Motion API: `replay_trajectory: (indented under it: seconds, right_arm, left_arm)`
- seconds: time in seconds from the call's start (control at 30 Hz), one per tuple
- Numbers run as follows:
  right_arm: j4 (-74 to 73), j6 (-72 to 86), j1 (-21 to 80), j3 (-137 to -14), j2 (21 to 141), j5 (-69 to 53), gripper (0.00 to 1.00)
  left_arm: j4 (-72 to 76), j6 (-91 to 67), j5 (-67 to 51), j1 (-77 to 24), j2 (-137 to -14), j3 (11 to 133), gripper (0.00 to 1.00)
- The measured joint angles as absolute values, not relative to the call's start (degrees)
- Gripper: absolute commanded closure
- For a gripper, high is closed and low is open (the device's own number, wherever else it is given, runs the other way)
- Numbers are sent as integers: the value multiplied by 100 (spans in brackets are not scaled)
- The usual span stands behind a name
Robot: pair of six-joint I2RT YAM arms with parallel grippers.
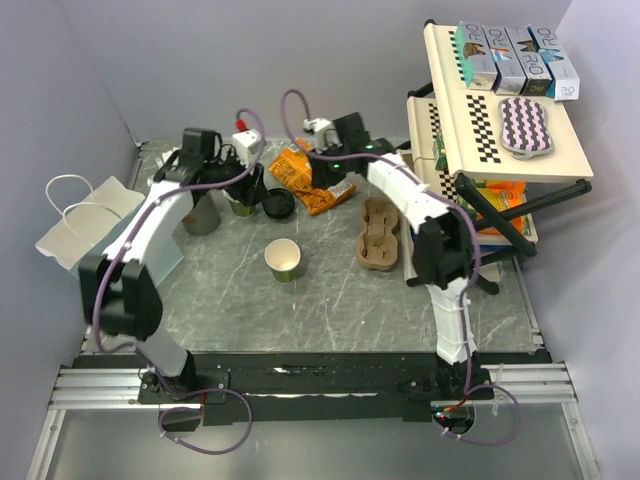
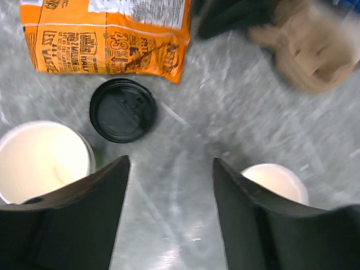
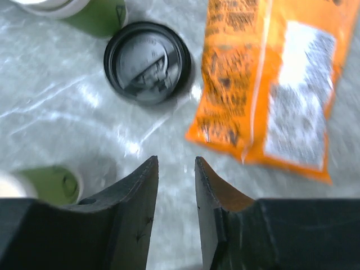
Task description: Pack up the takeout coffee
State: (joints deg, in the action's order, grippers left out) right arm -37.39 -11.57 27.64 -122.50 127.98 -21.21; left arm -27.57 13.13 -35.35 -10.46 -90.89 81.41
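Note:
A round black lid [image 1: 279, 204] [image 2: 122, 109] [image 3: 147, 62] lies flat on the table, on no cup. A white-and-green cup [image 1: 243, 205] [image 2: 42, 160] [image 3: 95, 14] stands just left of it, open-topped. A second such cup [image 1: 284, 260] [image 2: 275, 180] [image 3: 45, 183] stands nearer, also open-topped. I cannot tell which is the takeout coffee. My left gripper [image 1: 252, 188] [image 2: 171, 162] hovers open over bare table between the two cups, holding nothing. My right gripper [image 1: 322, 185] [image 3: 176, 160] is open with a narrow empty gap, pointing toward the lid.
An orange snack bag [image 1: 305, 175] [image 2: 107, 34] [image 3: 270, 84] lies behind the lid. A brown cardboard cup carrier [image 1: 378, 235] [image 2: 306, 48] sits to the right. A grey cup [image 1: 200, 215] and white paper bag [image 1: 85, 215] are left. A rack [image 1: 500, 140] stands back right.

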Motion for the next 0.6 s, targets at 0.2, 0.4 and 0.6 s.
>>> replay_trajectory:
  seconds: [0.2,0.4,0.6]
  right_arm:
    - [-3848,-1188,2259,-10940,11428,-2488,53]
    - [-4053,-1406,2117,-9856,10121,-2801,50]
    - [-4187,-1461,2202,-9369,9531,-3116,48]
  left_arm:
    - [-3551,2792,-3465,-1240,-10503,9476,43]
    - [-4093,3597,-3199,-1516,-11618,10195,47]
    - [-4278,3975,-2827,-1706,-12057,10418,53]
